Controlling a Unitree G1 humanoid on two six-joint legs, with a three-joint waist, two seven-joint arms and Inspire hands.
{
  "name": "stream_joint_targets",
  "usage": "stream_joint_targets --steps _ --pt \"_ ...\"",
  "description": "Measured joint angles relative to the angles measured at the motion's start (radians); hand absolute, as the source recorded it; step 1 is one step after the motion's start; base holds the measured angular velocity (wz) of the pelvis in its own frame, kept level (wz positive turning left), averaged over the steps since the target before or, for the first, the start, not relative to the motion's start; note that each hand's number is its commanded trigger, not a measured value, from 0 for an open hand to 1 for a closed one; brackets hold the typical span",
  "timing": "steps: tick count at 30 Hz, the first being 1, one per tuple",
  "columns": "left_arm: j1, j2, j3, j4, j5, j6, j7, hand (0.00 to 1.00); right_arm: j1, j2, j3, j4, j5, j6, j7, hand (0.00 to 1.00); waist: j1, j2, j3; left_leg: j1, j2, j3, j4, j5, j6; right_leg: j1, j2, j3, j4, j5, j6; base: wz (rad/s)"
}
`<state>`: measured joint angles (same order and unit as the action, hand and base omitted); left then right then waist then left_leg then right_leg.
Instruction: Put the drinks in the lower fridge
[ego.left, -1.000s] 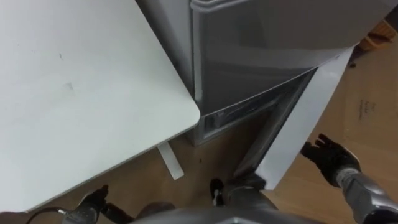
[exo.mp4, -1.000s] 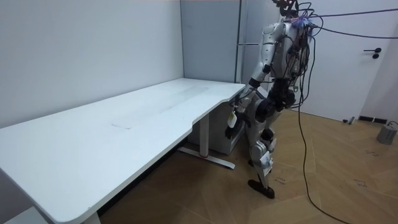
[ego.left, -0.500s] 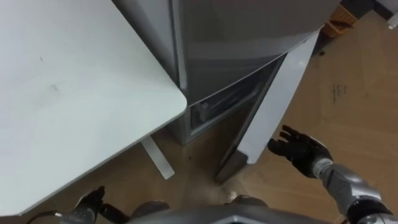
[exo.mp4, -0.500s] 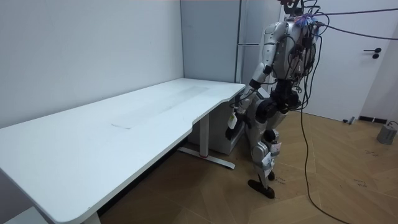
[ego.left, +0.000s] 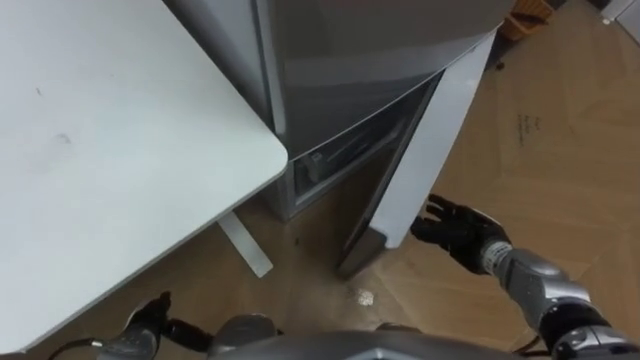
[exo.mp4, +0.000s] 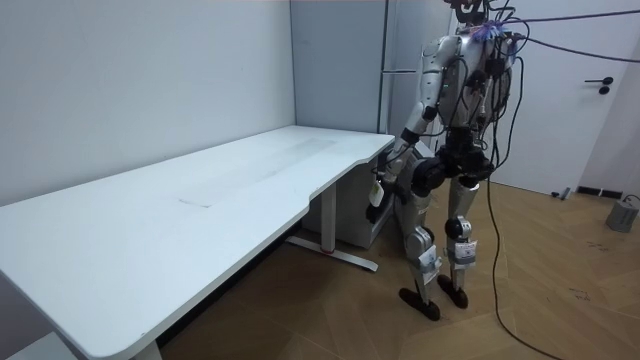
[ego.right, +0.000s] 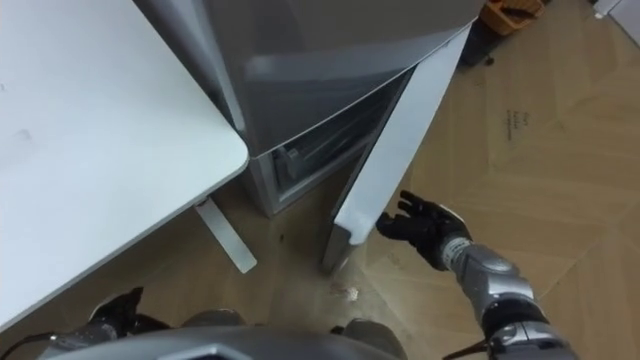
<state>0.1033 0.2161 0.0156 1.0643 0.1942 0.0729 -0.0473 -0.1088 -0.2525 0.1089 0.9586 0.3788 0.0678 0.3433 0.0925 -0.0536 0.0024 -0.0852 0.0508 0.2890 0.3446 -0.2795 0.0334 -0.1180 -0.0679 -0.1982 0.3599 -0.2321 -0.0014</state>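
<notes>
Lower fridge door (ego.left: 432, 150) ajar; right hand (ego.left: 458, 230) open, fingers spread, beside its edge.

table (ego.left: 120, 150) — white, rounded corner | small white scrap (ego.left: 365, 297) on wood floor (ego.left: 560, 150) | white door (exo.mp4: 565, 120) — shut

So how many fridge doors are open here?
1: the lower door, swung outward, with the right hand near its free edge. The upper door looks shut.

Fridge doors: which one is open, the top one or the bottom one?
The bottom door is open, swung out towards the robot's right hand, showing a drawer inside. The top door sits shut.
</notes>
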Motion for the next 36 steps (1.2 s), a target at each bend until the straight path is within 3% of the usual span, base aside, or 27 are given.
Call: stream_joint_targets --steps 4,7,16,18,21,25,33,36 --pt "0.0 0.0 -0.007 0.001 -0.002 0.001 0.0 0.0 -0.036 0.019 0.029 -0.001 -0.015 0.024 -0.021 0.0 0.002 0.011 0.0079 0.002 0.0 -0.015 0.001 0.002 -0.002 0.014 0.001 -0.011 -0.003 0.002 -0.003 0.03" --pt "-0.011 0.0 -0.033 0.011 -0.004 0.005 0.0 0.0 -0.077 0.016 0.064 -0.001 -0.036 0.049 -0.034 0.0 0.029 0.013 0.0096 0.0 -0.001 -0.02 -0.005 0.005 -0.003 0.01 0.001 -0.014 0.002 0.003 -0.004 0.0" --pt "-0.024 0.004 -0.108 0.012 0.049 0.078 0.0 0.0 -0.186 0.012 0.143 -0.033 -0.033 0.191 -0.135 0.0 0.099 -0.009 0.0155 -0.069 0.009 -0.032 0.039 0.016 -0.01 -0.05 0.008 -0.029 0.017 0.016 -0.026 -0.02" --pt "-0.029 0.001 -0.119 0.015 0.084 0.096 0.0 0.0 -0.217 0.012 0.162 -0.033 -0.035 0.222 -0.167 0.0 0.131 -0.014 0.0199 -0.097 0.004 -0.078 0.053 0.015 -0.009 -0.071 0.012 -0.025 0.023 0.018 -0.032 -0.18" --pt "-0.033 0.01 -0.12 0.016 0.084 0.113 0.0 0.0 -0.241 0.012 0.191 -0.033 -0.035 0.256 -0.206 0.0 0.142 -0.018 0.0243 -0.12 0.006 -0.1 0.071 0.017 -0.012 -0.08 0.014 -0.037 0.026 0.021 -0.037 0.09" --pt "-0.018 0.013 -0.14 0.014 0.083 0.124 0.0 0.0 -0.242 0.015 0.204 -0.032 -0.026 0.271 -0.236 0.0 0.167 -0.022 0.027 -0.121 0.006 -0.104 0.078 0.017 -0.013 -0.078 0.011 -0.039 0.04 0.015 -0.04 0.03" --pt "-0.024 0.027 -0.159 0.004 0.082 0.125 0.0 0.0 -0.246 0.017 0.256 -0.034 0.021 0.287 -0.305 0.0 0.169 -0.017 0.0322 -0.137 0.006 -0.144 0.085 0.021 -0.019 -0.059 0.014 -0.078 0.018 0.022 -0.045 0.12" --pt "-0.044 0.033 -0.163 0.006 0.084 0.124 0.0 0.0 -0.25 0.018 0.267 -0.034 0.021 0.31 -0.32 0.0 0.169 -0.014 0.0337 -0.141 0.007 -0.174 0.085 0.025 -0.022 -0.034 0.022 -0.105 -0.007 0.032 -0.047 0.26"
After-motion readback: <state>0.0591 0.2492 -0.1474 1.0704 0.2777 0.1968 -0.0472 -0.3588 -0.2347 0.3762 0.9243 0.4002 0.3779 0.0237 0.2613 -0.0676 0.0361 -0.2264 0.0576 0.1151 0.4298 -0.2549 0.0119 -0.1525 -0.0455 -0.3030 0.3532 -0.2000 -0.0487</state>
